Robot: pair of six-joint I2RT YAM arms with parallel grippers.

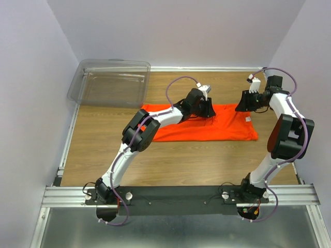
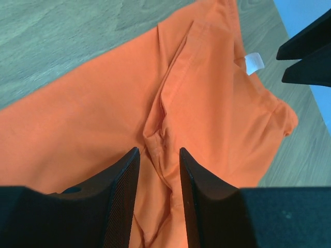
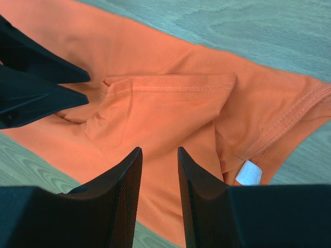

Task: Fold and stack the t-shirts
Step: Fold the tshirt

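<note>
An orange t-shirt (image 1: 207,129) lies flat on the wooden table as a long band, its small white neck tag (image 1: 247,119) at the right end. My left gripper (image 1: 207,111) hovers over the shirt's far edge near the middle. In the left wrist view my left gripper (image 2: 159,150) is open, its jaws standing either side of a raised fold of the t-shirt (image 2: 103,113). My right gripper (image 1: 247,106) is at the shirt's right end. In the right wrist view my right gripper (image 3: 159,149) is open just above the flat t-shirt (image 3: 170,113), beside the neck tag (image 3: 248,173).
A clear plastic bin (image 1: 111,82) sits at the back left corner of the table. White walls close in on the left, back and right. A metal rail (image 1: 176,195) carrying both arm bases runs along the near edge.
</note>
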